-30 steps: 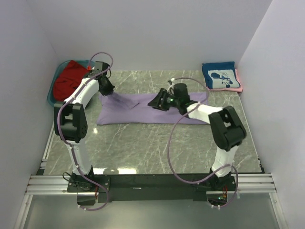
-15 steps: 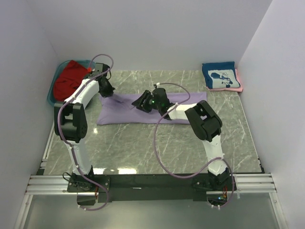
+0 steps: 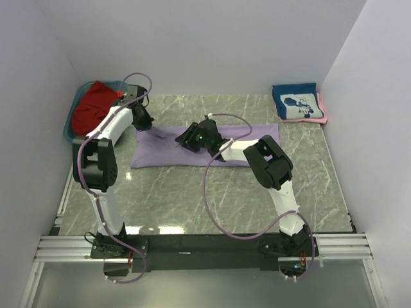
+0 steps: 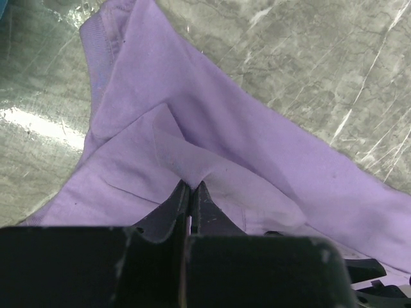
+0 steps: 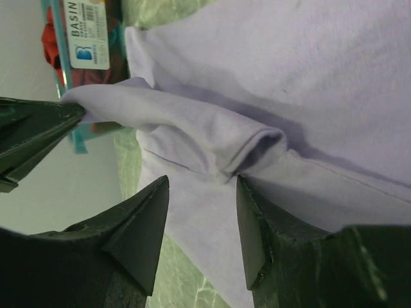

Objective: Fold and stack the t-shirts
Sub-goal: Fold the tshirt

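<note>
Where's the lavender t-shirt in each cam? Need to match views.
Top external: lavender t-shirt spread flat, centre of frame, between the arms.
Left wrist: fills most of the frame, top left to right edge.
Right wrist: covers the upper right, with a raised fold running to the left edge.
Shared landmark: the fold pinched in the left gripper. It is at the shirt's upper-left corner from above, bottom centre in left wrist and at the left edge in right wrist.

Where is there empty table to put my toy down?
The widest bare table lies between the purple shirt and the near edge. A thinner strip runs behind the shirt, between the teal tub and the navy shirt. Crowded: the shirt's left end, with the left pincer and right pincer.
</note>
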{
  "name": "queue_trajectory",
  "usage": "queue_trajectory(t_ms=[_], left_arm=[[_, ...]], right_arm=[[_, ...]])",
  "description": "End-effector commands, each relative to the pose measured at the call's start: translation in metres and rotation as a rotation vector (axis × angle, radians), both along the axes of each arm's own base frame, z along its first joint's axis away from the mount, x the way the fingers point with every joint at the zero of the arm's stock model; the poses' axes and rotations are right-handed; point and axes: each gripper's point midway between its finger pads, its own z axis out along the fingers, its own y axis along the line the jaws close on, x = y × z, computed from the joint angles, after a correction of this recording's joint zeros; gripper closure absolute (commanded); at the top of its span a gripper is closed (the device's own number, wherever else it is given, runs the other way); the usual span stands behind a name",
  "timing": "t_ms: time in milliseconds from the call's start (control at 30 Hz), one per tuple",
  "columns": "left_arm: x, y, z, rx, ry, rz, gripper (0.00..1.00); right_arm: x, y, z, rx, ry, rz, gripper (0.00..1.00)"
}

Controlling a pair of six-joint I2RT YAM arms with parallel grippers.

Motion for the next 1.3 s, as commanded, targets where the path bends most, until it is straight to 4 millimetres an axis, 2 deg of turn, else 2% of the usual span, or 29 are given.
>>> queue_trajectory(t_ms=[0,367,467,667,733,767,800,867,1133,1267], left_arm=[[0.005,0.001,0.015,-0.005,-0.041,-0.018,0.98],[0.005,0.0,0.014,-0.005,-0.041,-0.022,0.98],[0.005,0.001,0.014,-0.004,-0.039,-0.019,0.98],[0.007,0.005,0.015,-0.002,-0.041,-0.009,0.98],[0.008,0.008,0.016,-0.004,-0.043,0.0,0.98],[0.008,0.01,0.016,-0.004,-0.041,0.003,0.98],[0.009,0.01,0.016,-0.006,-0.042,0.007,0.98],[0.011,0.013,0.018,-0.003,-0.043,0.013,0.98],[0.008,0.017,0.022,-0.001,-0.041,0.025,0.98],[0.004,0.017,0.023,-0.011,-0.029,0.025,0.98]], right_arm=[[0.007,0.007,0.002,-0.007,-0.013,-0.03,0.47],[0.014,0.017,-0.005,0.005,-0.007,-0.018,0.48],[0.014,0.02,-0.004,0.018,-0.008,-0.011,0.52],[0.013,0.019,0.008,0.021,-0.036,0.0,0.67],[0.011,0.017,0.014,0.011,-0.052,0.003,0.77],[0.01,0.015,0.016,0.007,-0.057,0.001,0.88],[0.008,0.012,0.013,-0.002,-0.057,0.001,0.93],[0.007,0.01,0.02,-0.008,-0.073,0.007,1.0],[0.005,0.001,0.051,-0.037,-0.132,0.051,1.0],[0.003,-0.001,0.059,-0.038,-0.135,0.093,1.0]])
